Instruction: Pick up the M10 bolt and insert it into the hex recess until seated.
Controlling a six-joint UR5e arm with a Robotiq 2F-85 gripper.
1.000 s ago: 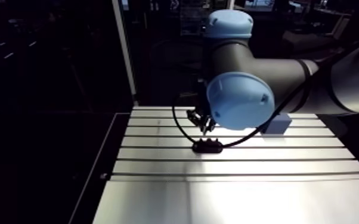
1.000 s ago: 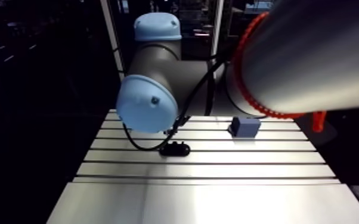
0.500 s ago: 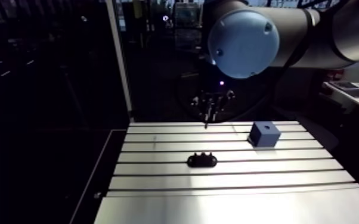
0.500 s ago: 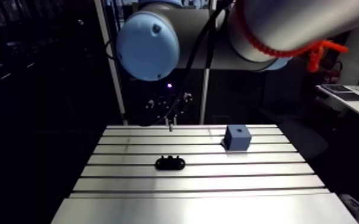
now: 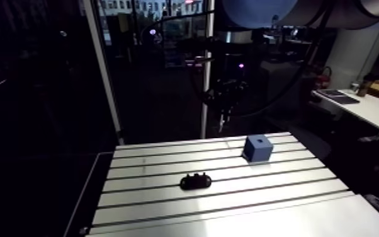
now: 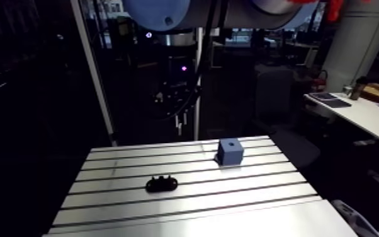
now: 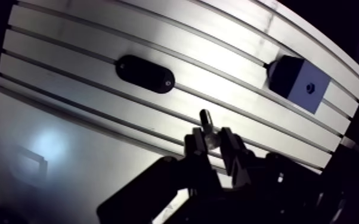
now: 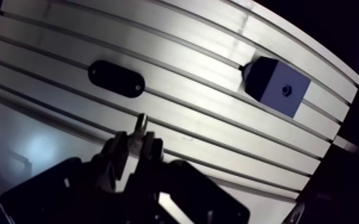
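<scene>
Two fingers of the gripper are pressed onto the M10 bolt, so you already have it in hand. It sticks out past the fingertips, its long axis in line with the fingers and its free end pointing down at the table. Whether that free end is head or thread is too small to tell.

What your next move turns on is the offset to the blue block. In the wrist view it sits ahead of the gripper and well off to one side, on the side away from the black holder. The arm view shows the gripper hanging well above the table, with the block below it and apart from it. The hex recess opens on the block's upper face, so the bolt's axis looks roughly matched to it already. You probably need a sideways carry until the bolt stands over the recess, then a straight descent.
</scene>
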